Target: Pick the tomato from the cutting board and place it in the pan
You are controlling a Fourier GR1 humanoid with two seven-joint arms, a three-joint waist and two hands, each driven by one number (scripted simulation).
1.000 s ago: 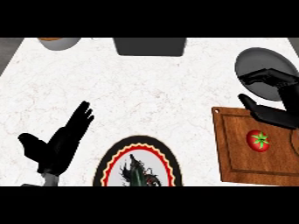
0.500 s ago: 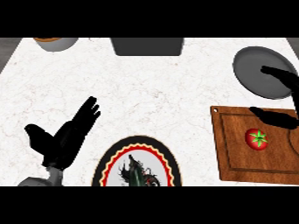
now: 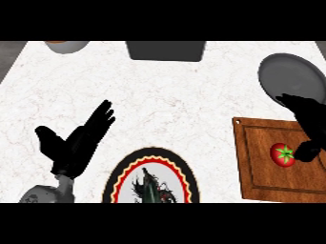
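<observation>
On the wooden cutting board (image 3: pixel 264 167) at the counter's right side, the red tomato (image 3: pixel 282 155) with its green stem is lying about at the board's middle. The right hand (image 3: pixel 318 125) is hovering over the board's upper right part, its fingers reaching up and left toward the board's far edge while its thumb is hanging down just beside the tomato's right side. Whether the thumb is touching the tomato cannot be told; the hand is not closing around it, its fingers only slightly bent.

The grey pan (image 3: pixel 292 78) is sitting beyond the board, near the counter's far right corner, with its dark handle pointing right. The pan is holding nothing.

The left hand (image 3: pixel 73 143) is resting over the counter's (image 3: pixel 166 90) left side, fingers straight and pointing up and to the right, thumb spread to the left, grasping nothing.

A round plate (image 3: pixel 152 181) with a black rim, a red and yellow zigzag band and a dark figure in its middle is lying at the near edge, between the left hand and the board. A dark grey box (image 3: pixel 166 50) is standing at the far edge, and a bowl (image 3: pixel 66 45) is showing partly at the far left.
</observation>
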